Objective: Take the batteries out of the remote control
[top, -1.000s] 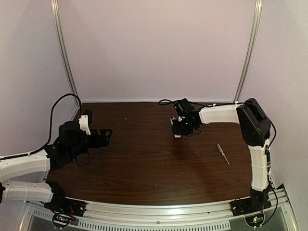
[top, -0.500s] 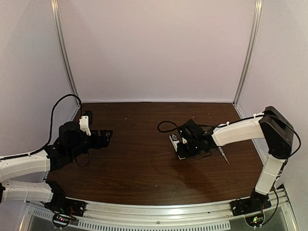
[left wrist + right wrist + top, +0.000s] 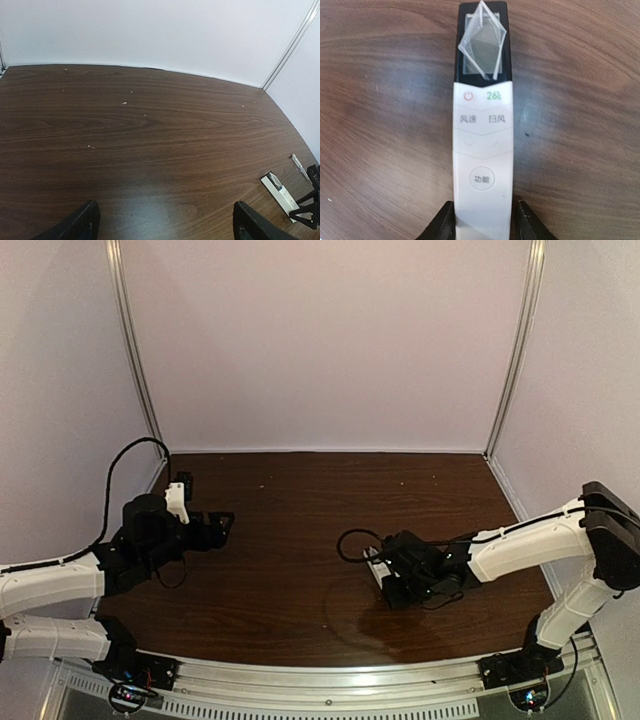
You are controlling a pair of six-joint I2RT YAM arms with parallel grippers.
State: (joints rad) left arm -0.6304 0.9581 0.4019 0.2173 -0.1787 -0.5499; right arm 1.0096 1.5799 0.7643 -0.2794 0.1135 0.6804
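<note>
The remote control (image 3: pixel 482 145) is a slim white bar with its button face and dark display end up. My right gripper (image 3: pixel 482 220) is opening around its near end and letting it go low at the table. In the top view the remote (image 3: pixel 377 566) pokes out to the left of the right gripper (image 3: pixel 398 585), near the table's front middle. It also shows in the left wrist view (image 3: pixel 280 190). The battery bay and the batteries are hidden. My left gripper (image 3: pixel 222 523) is open and empty at the left side; its fingers (image 3: pixel 80 225) hang over bare wood.
A slim clear-handled screwdriver (image 3: pixel 299 166) lies on the table beyond the remote; in the top view the right arm (image 3: pixel 520 545) covers it. A clear plastic film (image 3: pixel 482 42) sits loose over the remote's display. White walls close in the brown table (image 3: pixel 300 500).
My right arm has carried the remote from the far middle of the table towards the near edge, to the front middle. The left arm has not moved.
</note>
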